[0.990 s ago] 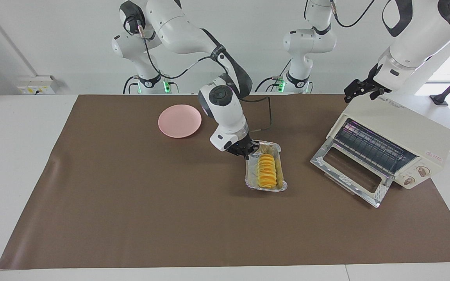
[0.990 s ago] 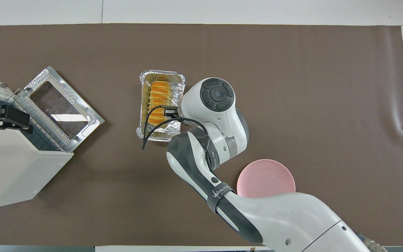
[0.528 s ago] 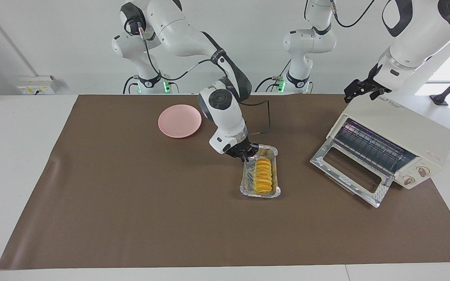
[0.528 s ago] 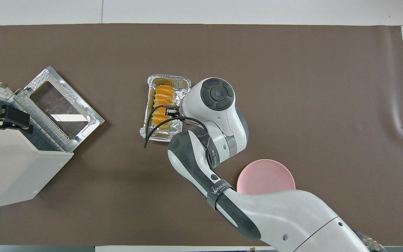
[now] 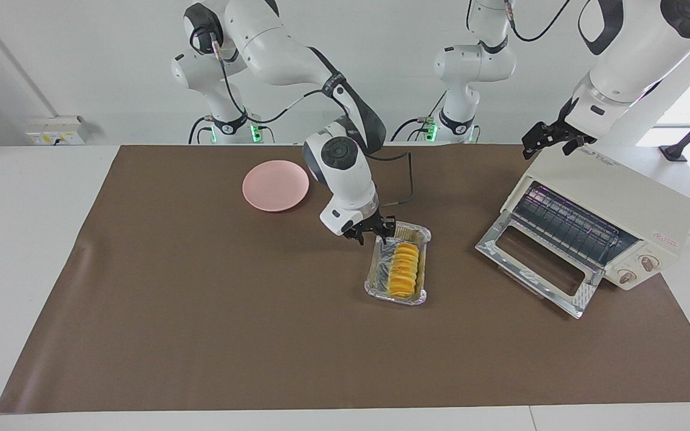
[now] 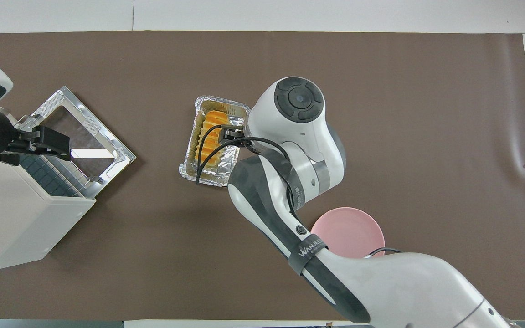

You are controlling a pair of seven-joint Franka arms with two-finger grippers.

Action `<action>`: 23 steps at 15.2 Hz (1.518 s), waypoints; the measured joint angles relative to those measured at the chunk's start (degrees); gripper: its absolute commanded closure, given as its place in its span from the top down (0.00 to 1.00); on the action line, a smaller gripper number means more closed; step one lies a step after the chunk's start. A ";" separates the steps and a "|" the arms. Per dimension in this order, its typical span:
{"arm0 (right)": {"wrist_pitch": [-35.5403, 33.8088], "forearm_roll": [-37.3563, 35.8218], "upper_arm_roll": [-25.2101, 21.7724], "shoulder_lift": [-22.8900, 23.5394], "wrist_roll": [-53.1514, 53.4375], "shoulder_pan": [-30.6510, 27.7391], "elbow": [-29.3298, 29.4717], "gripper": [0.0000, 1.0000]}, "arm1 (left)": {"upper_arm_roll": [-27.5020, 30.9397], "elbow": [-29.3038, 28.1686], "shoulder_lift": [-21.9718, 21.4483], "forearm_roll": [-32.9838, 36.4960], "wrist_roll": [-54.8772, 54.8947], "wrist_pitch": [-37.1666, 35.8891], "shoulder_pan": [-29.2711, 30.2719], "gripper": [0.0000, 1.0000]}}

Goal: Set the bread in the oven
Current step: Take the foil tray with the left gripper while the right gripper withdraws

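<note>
The bread (image 5: pixel 405 269) is a ridged golden-yellow loaf lying in a silver foil tray (image 5: pixel 398 297) at the middle of the table; it also shows in the overhead view (image 6: pixel 217 120). My right gripper (image 5: pixel 374 233) is open, just above the tray's corner nearest the robots, holding nothing. The cream-white oven (image 5: pixel 608 191) stands at the left arm's end, its glass door (image 5: pixel 530 263) dropped open and the wire rack showing. My left gripper (image 5: pixel 551 143) hovers over the oven's top, at its edge nearest the open door.
A round pink plate (image 5: pixel 275 185) lies nearer to the robots than the tray, toward the right arm's end. A brown mat (image 5: pixel 201 335) covers the table. In the overhead view my right wrist (image 6: pixel 299 118) hides part of the tray (image 6: pixel 208 175).
The right gripper dragged and turned the tray a little toward the right arm's end, then let go and rose. The left gripper shifted slightly over the oven's top.
</note>
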 measured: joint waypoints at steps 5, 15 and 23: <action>-11.51 -6.09 -0.14 -9.87 -12.50 -8.05 -0.47 1.00 | -0.36 -0.01 7.63 -0.75 -4.55 10.54 -8.50 1.00; -26.53 -8.75 -0.37 -27.32 -35.04 -24.61 -12.21 1.00 | -0.28 -0.24 21.60 2.82 -11.44 28.48 -22.80 1.00; -26.72 -12.50 -0.35 -29.10 -35.51 -26.19 -13.94 0.90 | 0.92 -0.63 23.96 5.33 -15.28 30.55 -25.02 1.00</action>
